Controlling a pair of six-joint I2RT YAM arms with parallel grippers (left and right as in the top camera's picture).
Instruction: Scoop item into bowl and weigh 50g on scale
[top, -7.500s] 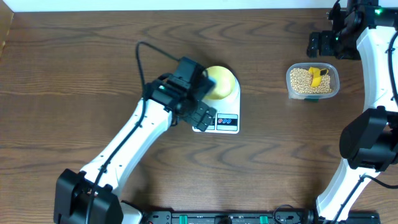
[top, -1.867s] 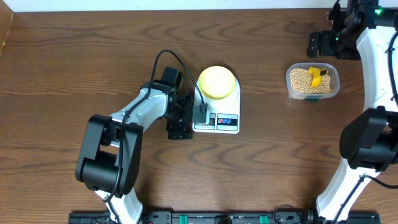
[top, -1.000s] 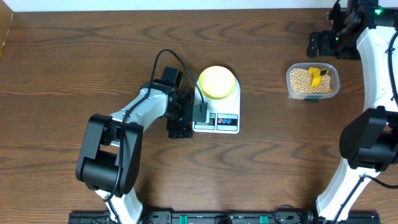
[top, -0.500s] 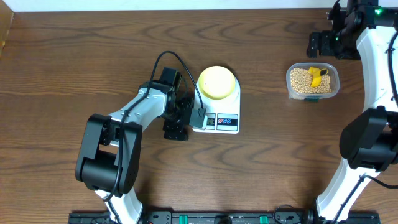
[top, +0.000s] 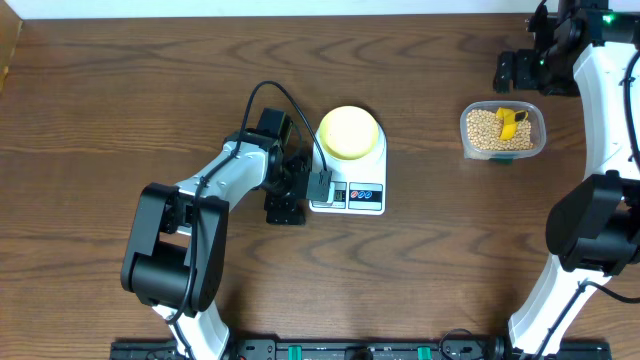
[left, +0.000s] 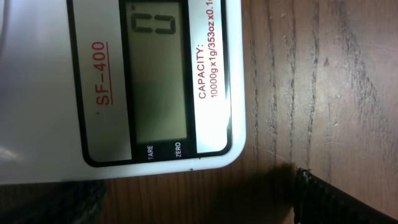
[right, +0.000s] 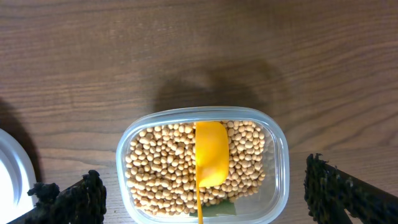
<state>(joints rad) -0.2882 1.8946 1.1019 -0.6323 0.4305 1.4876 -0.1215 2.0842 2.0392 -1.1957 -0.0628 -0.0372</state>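
Seven seconds back my left arm is draped over the bowl (top: 349, 132). Now it is clear of it, and the pale bowl shows in full, sitting on the back half of the scale (top: 366, 197) with nothing in it. My left tool (top: 300, 190) is low at the scale's front-left corner. Over the last two seconds it only drifts a touch outward and back. In the left wrist view its fingers stand apart, one dark edge at each lower corner, gripping nothing, with the corner of the scale just above the gap.

That view also shows the display (left: 158, 74), which reads a single 0. I take that to mean the scale is on and zeroed with the bowl aboard, so whatever I pour in from here should count toward the 50 g.

Nothing on the other side changes. My right tool (right: 208, 193) hangs spread wide over the clear tub (right: 283, 155), well apart from the scale on the desk (top: 120, 100). The beans (right: 161, 162) all lie in that tub, with the yellow scoop (right: 211, 152) resting on top of them, untouched.

So I judge the set-up finished and the scooping not yet begun. The next job belongs to my right side, which must come down, close on the scoop's handle and carry a load across.
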